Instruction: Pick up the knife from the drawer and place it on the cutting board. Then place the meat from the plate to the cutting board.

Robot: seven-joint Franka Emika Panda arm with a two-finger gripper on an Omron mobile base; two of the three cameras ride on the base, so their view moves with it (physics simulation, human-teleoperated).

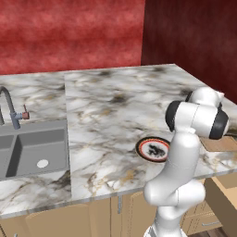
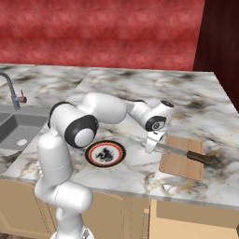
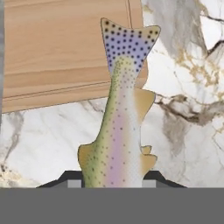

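In the left base view, the cutting board [image 1: 220,144] shows as a brown strip at the right edge of the marble counter [image 1: 111,115], partly behind the white arm. The plate [image 1: 140,147] lies on the counter to the left of the board, near the front edge, and the arm covers its right part. The drawer [image 1: 224,190] stands open below the counter, under the board. The sink [image 1: 32,148] is well apart from the board, at the far left.

In the right base view, the gripper [image 2: 151,140] hangs just beside the left edge of the cutting board [image 2: 179,167], pointing down. A pale piece, the meat [image 2: 149,147], is below the hand there. The knife [image 2: 186,154] lies across the far part of the board, its dark handle toward the right edge and its blade tip reaching over the left edge. The plate [image 2: 90,156] lies left of the board, with the gripper between them. Its centre has a dark mottled mark; whether this is a pattern is not clear.

In the hand view, the gripper [image 3: 112,182] is clenched on the meat [image 3: 118,131], a spotted fish, gripped between the fingers [image 3: 71,180]. Its tail reaches over the corner of the cutting board [image 3: 57,52], and its body is over the counter [image 3: 183,131].
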